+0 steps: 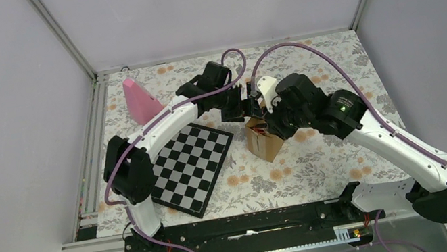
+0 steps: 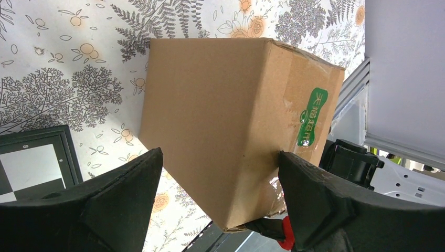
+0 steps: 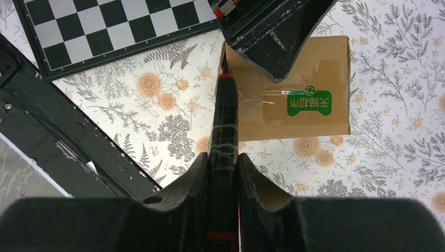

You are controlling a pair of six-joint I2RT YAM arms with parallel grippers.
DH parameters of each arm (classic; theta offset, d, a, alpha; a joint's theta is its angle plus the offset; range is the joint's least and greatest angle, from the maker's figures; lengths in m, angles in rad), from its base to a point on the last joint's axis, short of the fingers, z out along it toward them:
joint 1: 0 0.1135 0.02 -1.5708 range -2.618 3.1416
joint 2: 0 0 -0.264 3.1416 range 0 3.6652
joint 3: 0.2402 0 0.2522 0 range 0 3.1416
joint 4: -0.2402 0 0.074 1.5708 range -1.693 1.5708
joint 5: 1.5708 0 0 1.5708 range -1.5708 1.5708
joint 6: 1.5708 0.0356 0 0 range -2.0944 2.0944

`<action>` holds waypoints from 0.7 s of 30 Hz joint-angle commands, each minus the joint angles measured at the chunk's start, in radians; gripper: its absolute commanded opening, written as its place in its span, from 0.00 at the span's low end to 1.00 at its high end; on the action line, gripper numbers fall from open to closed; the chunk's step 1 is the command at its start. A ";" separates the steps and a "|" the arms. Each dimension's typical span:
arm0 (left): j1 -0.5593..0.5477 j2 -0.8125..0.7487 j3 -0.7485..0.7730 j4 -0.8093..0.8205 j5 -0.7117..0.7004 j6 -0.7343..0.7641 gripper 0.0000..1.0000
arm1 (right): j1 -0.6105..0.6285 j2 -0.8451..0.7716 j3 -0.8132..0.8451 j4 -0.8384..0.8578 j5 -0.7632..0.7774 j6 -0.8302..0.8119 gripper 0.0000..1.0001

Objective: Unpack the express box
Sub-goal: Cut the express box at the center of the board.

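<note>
The express box [image 1: 265, 141], a small brown carton with a green label [image 3: 309, 103], is held tilted above the flowered cloth at mid-table. My left gripper [image 1: 247, 110] reaches over it from the far side. In the left wrist view the wide-set fingertips [image 2: 294, 173] of the left gripper [image 2: 220, 155] press on two sides of the express box [image 2: 220, 115]. My right gripper [image 3: 220, 157] is shut on a black cutter with red trim [image 3: 224, 115]. Its tip meets the left edge of the express box [image 3: 315, 68].
A chessboard [image 1: 193, 165] lies just left of the box. A pink cone [image 1: 140, 100] stands at the far left. A black frame rail [image 1: 244, 225] runs along the near edge. Grey walls enclose the table on three sides.
</note>
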 commanded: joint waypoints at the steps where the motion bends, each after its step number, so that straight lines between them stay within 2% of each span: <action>1: -0.008 0.040 0.010 -0.054 -0.042 0.037 0.86 | 0.020 0.009 0.008 -0.016 0.032 0.005 0.00; 9: 0.006 0.053 0.007 -0.067 -0.071 0.063 0.85 | 0.020 -0.009 0.124 -0.097 0.059 0.003 0.00; 21: 0.013 0.057 0.013 -0.068 -0.069 0.062 0.85 | 0.022 0.005 0.101 -0.121 0.027 0.013 0.00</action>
